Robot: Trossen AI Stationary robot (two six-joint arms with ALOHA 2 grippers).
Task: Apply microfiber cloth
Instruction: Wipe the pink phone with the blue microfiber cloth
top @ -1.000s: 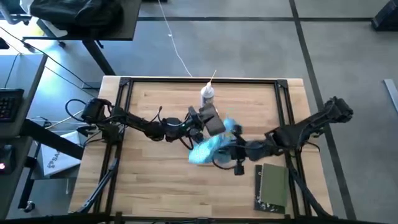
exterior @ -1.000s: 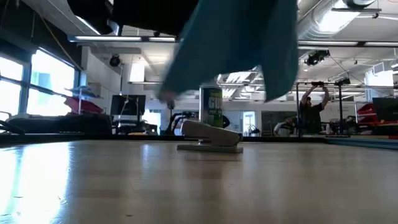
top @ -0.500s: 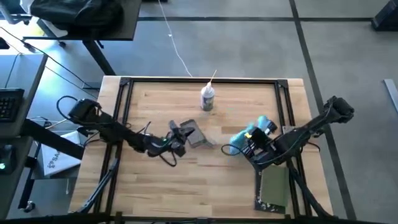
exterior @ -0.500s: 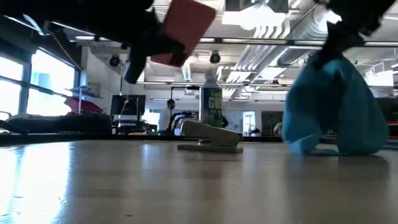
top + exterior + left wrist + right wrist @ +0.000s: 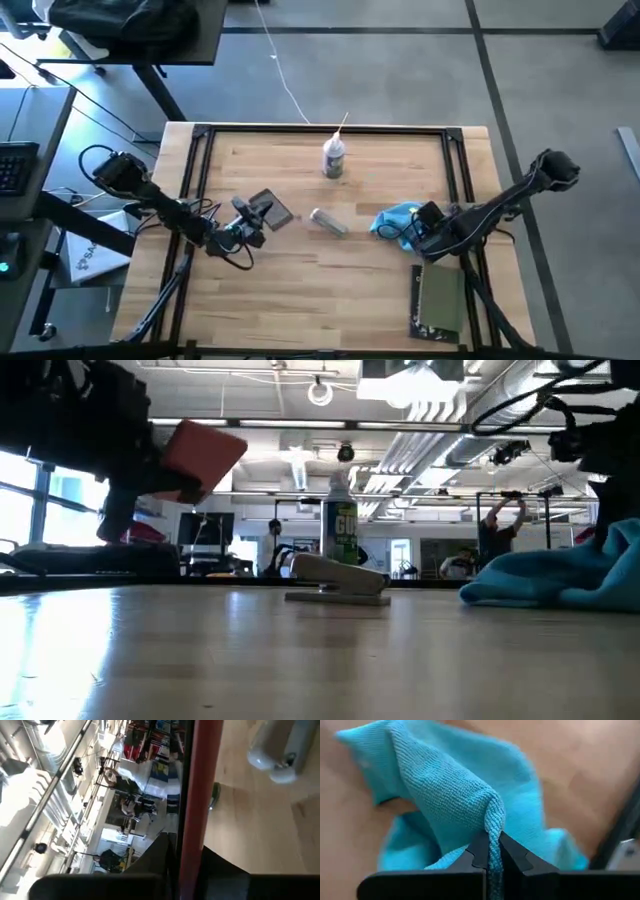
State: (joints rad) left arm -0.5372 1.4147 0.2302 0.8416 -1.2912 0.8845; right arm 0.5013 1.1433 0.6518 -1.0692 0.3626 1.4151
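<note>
Only the right wrist view settles the grip: the right pincer [image 5: 490, 851] has its 2 dark fingers closed on a raised fold of the microfiber cloth [image 5: 445, 795], the rest of the turquoise fabric spread on the wood beneath. From above, the cloth [image 5: 397, 218] lies on the right part of the counter [image 5: 300, 290], with the right arm reaching in low from the right edge and its pincer [image 5: 424, 225] at the cloth's right side. The low view shows the cloth [image 5: 560, 578] slumped on the counter surface. The left arm stretches in from the left edge, its pincer [image 5: 262, 210] closed on a flat reddish card [image 5: 197, 460] held tilted above the wood in the low view. A pale grey oblong thing [image 5: 328, 222] lies between the pincers, a small spray bottle [image 5: 333, 157] stands behind it, and a dark olive-green book [image 5: 438, 300] lies near the right front corner.
</note>
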